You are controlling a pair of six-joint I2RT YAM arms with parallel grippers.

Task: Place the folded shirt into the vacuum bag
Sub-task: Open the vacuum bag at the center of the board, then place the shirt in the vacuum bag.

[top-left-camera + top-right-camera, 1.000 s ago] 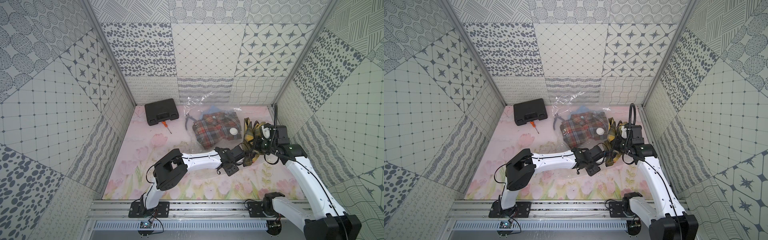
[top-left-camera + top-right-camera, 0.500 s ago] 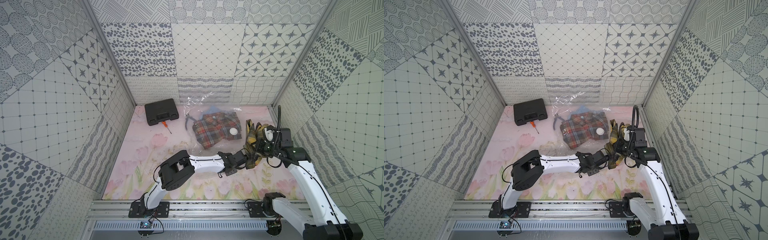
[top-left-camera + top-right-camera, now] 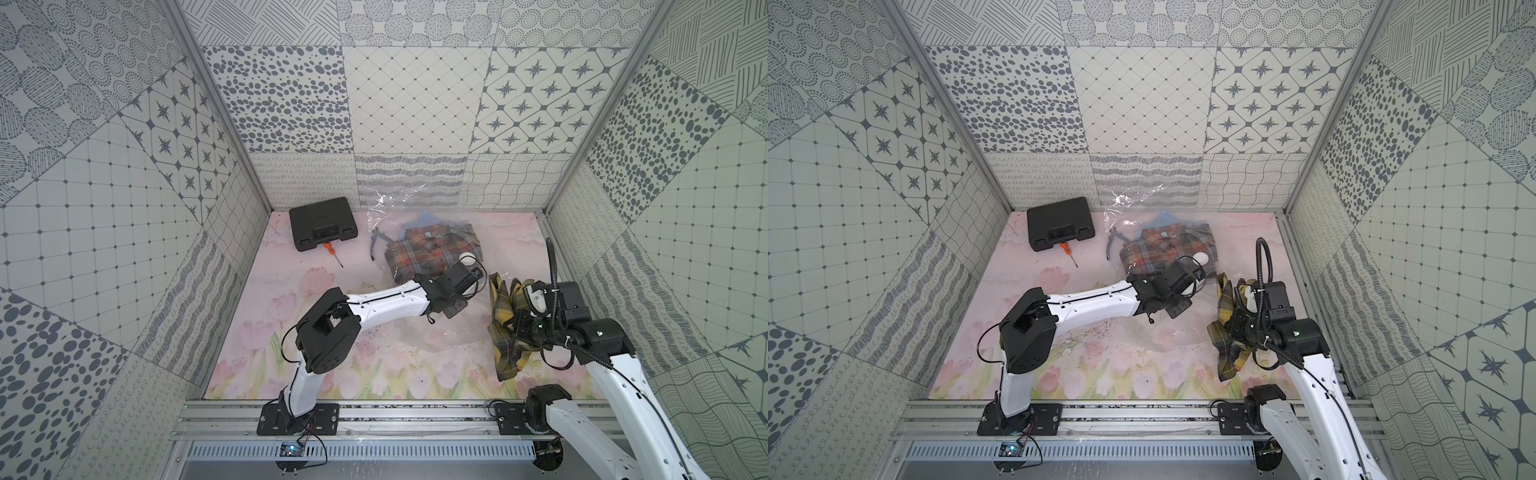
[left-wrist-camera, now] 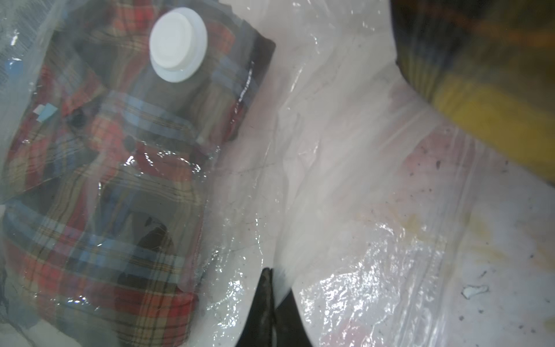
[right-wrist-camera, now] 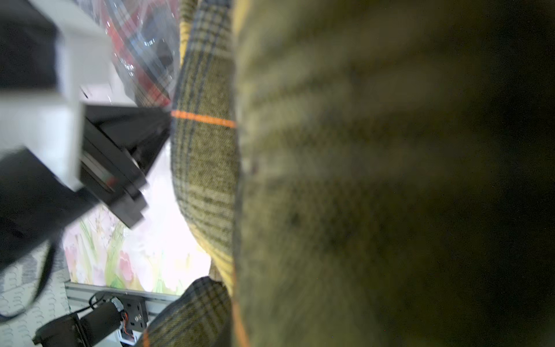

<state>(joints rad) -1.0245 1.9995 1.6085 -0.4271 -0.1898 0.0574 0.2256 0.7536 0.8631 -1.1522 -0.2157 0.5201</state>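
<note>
Tabletop scene with two white robot arms over a table point(image 3: 266, 320) printed with pink tulips. Vacuum bag point(image 3: 453, 332), clear and crinkly, lies toward the back wall, and its far edge curls up against that wall. Inside the bag sits a red plaid shirt point(image 3: 424, 253), with the bag's round white valve cap point(image 3: 467, 258) on top of it.

Left end effector point(image 4: 268, 279) reaches to the bag's near part, just beside the cap. The left wrist view shows its two black fingers pressed together with a fold of bag film pinched between them.

At the bag's edge on the right arm's side, still outside it, a yellow plaid shirt point(image 3: 505, 340) hangs bunched from the right end effector point(image 3: 515, 322). That end effector is clamped narrowly on the cloth, and the fabric almost fills the right wrist view.

Close beside the bag, on the left arm's side near the back wall, lies a closed black case point(image 3: 323, 222). An orange-handled screwdriver point(image 3: 329, 248) lies just in front of the case.
</note>
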